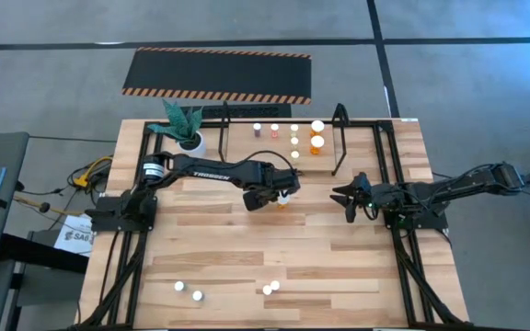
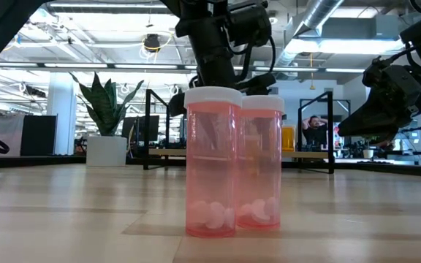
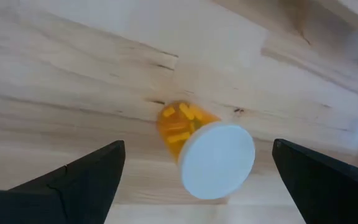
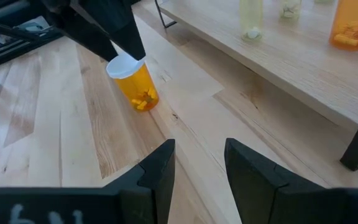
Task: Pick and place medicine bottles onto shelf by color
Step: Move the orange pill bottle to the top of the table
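This looks like a big open office or robot lab. The ceiling (image 2: 108, 33) has bare pipes and long lights. A person (image 2: 314, 131) sits far back at a desk. The wooden table (image 1: 247, 267) stands on a grey floor (image 1: 44, 83) with cables (image 1: 88, 175).

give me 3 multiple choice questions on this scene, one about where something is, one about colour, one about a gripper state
1. Where is the left gripper?
A. over the orange bottle mid-table
B. at the plant
C. by the near edge

2. What colour are the two bottles closest in the low view?
A. green
B. pink
C. white

3. How are the left gripper's fingers?
A. shut on the bottle
B. spread wide on either side of it
C. out of view

Answers: 1 A, high view shows it above that bottle; 2 B, pink bodies, white caps; 3 B, left wrist view shows gaps on both sides.
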Robot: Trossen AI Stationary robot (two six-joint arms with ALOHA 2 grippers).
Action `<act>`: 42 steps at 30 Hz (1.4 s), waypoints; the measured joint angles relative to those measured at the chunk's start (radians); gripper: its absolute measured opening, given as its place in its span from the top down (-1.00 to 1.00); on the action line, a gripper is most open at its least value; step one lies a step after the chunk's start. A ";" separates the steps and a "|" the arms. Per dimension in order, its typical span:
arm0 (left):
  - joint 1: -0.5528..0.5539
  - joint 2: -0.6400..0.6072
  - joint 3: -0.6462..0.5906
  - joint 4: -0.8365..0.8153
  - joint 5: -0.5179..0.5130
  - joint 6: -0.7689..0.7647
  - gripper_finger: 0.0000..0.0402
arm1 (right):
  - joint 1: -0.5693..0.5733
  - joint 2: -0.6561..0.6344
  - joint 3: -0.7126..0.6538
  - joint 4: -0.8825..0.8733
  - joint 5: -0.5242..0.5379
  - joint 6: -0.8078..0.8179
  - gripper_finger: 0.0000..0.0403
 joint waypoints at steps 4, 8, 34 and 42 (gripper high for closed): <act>0.000 0.000 0.000 -0.001 0.002 -0.077 -0.96 | 0.000 0.000 0.000 0.000 0.000 0.000 0.20; 0.000 0.000 0.000 -0.001 0.027 -0.211 -0.96 | 0.000 0.000 0.000 0.000 0.000 0.000 0.20; 0.065 0.087 0.011 0.073 0.266 -0.512 -0.94 | 0.000 0.000 0.000 -0.001 0.000 0.000 0.20; 0.066 0.087 0.012 0.068 0.269 -0.507 -0.64 | 0.000 0.000 0.000 -0.001 0.000 0.000 0.20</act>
